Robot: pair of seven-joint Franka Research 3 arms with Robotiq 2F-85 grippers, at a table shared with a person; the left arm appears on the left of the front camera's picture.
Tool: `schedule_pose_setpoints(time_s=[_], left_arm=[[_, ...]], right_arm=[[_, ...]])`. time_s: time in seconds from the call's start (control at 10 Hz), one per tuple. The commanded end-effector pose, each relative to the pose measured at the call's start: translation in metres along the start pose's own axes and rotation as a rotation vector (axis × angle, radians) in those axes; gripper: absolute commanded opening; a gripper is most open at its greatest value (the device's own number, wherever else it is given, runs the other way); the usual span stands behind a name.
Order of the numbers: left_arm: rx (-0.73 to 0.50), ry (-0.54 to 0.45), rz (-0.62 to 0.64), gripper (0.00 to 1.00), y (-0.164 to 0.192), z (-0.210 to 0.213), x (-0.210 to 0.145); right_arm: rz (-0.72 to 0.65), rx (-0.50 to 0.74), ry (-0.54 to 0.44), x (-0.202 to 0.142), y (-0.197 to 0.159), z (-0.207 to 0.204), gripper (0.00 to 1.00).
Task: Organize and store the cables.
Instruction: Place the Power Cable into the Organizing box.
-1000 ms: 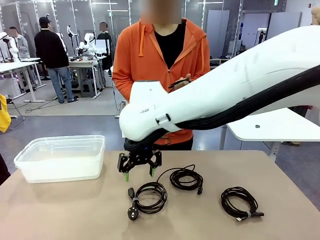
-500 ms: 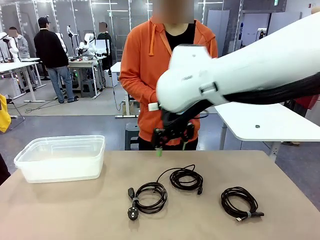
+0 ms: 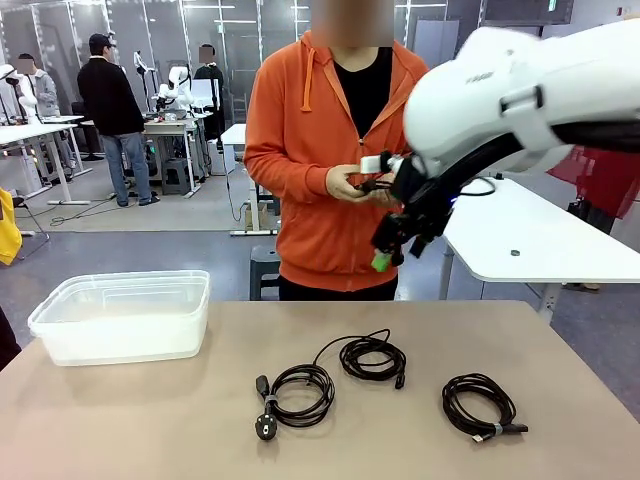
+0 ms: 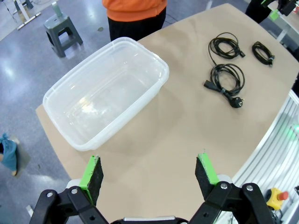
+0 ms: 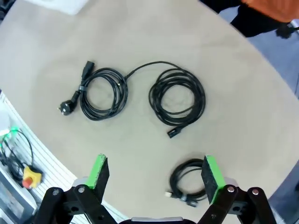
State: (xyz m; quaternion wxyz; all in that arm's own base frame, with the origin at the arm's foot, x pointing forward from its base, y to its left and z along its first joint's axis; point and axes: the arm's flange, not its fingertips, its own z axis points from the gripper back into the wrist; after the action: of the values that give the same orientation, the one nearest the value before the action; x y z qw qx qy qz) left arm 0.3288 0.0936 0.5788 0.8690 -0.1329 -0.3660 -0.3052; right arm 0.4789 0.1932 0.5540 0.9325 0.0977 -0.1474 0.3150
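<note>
Three black cables lie coiled on the table (image 3: 150,420), none yet stored: a plug-ended coil (image 3: 295,393), a middle coil (image 3: 372,357) just beyond it, and a third coil (image 3: 480,405) set apart toward the robot's right. The clear bin (image 3: 120,340) stands empty on the robot's left side of the table. The right hand (image 3: 392,255) hangs high over the far edge with its jaws wide and nothing in them, close to a person (image 3: 330,150) in an orange hoodie who holds a small dark item that cannot be made out. The left hand (image 4: 149,170), also spread wide and empty, hovers above the table near the bin. The coils look loosely wound, so a pinch that catches only one strand could let a coil unravel and trail over the bin's rim. A stray lead from the middle coil reaches the plug-ended coil, so lifting one may drag the other.
</note>
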Motion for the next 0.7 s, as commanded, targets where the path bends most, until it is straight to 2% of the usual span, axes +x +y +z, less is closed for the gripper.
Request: schedule_pose_setpoints(time_s=[0.0, 0.4, 0.6], left_arm=[[-0.007, 0.001, -0.012, 1.0, -0.001, 0.0, -0.001], [-0.007, 0.001, -0.012, 1.0, -0.001, 0.0, -0.001], [-0.007, 0.001, -0.012, 1.0, -0.001, 0.0, -0.001]], right_arm=[[0.059, 0.057, -0.038, -0.022, -0.022, 0.016, 1.0], [0.223, 0.13, -0.134, -0.075, -0.068, 0.049, 1.0], [0.287, 0.127, -0.198, -0.102, -0.09, 0.055, 1.0]])
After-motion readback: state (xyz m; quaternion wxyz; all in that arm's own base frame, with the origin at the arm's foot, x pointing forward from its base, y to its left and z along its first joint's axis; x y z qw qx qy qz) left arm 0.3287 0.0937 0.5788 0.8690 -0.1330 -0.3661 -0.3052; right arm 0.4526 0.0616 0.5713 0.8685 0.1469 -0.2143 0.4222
